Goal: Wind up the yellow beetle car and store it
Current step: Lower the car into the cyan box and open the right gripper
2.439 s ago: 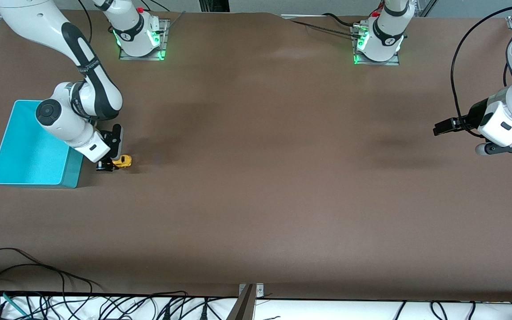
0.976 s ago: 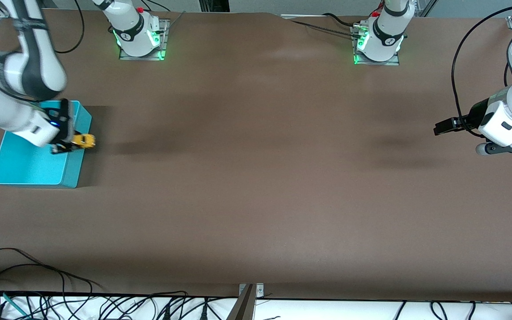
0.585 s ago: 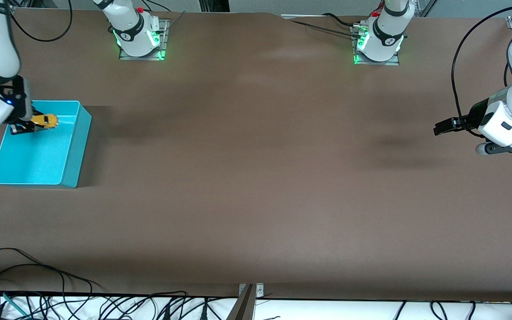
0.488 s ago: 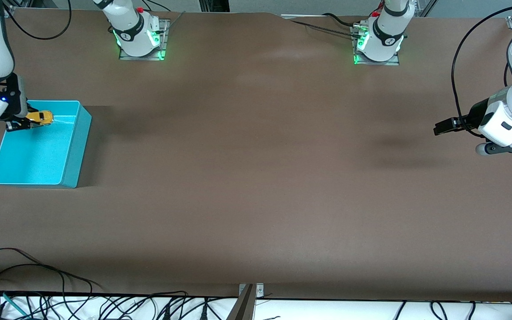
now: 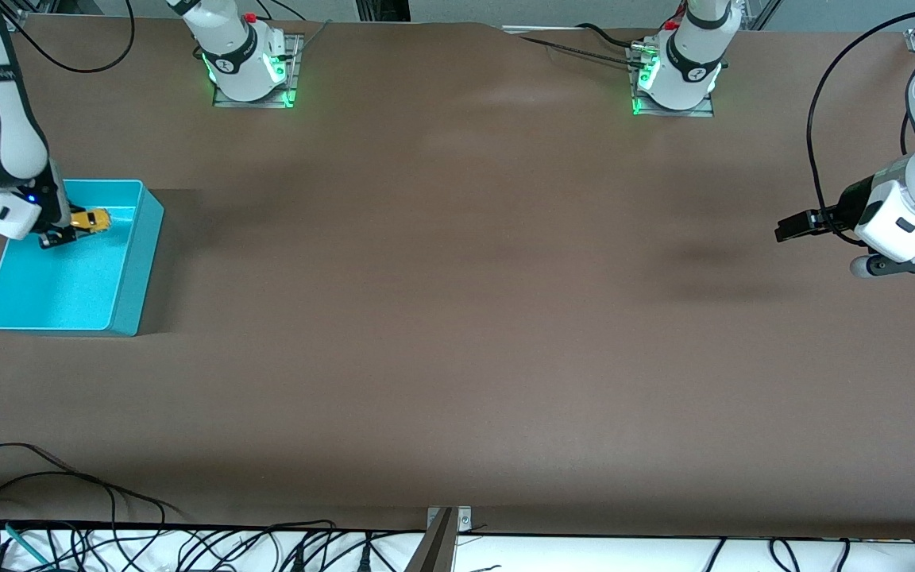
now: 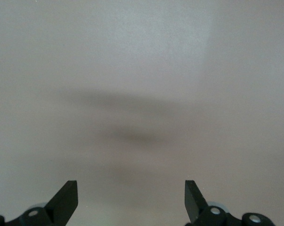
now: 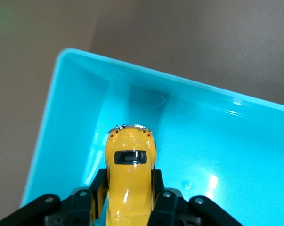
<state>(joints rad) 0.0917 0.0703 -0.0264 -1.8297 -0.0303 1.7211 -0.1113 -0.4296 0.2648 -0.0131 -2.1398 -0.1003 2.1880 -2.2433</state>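
The yellow beetle car (image 5: 90, 220) is held in the air by the right gripper (image 5: 68, 229), whose two fingers are clamped against the car's sides, as is seen in the right wrist view, where the yellow beetle car (image 7: 129, 179) sits between the black fingers (image 7: 97, 188) above the teal interior. The car is carried over the teal bin (image 5: 128, 262), above the part of the bin that lies farthest from the front camera, roughly at the bin's twelve o'clock edge. In the right wrist view the teal bin (image 7: 76, 117) is seen from above with a rounded inner corner just past the car's end, and brown table is visible outside the bin's rim. The bin rests on the brown table (image 5: 457, 318) at the right arm's end, at about nine o'clock from the table's middle. The left gripper (image 5: 898, 264) is held over bare table at the left arm's end, at about three o'clock from the table's middle, and this arm waits. Its fingers (image 6: 64, 200) are spread wide with nothing between them, only blurred table surface being shown in the left wrist view.
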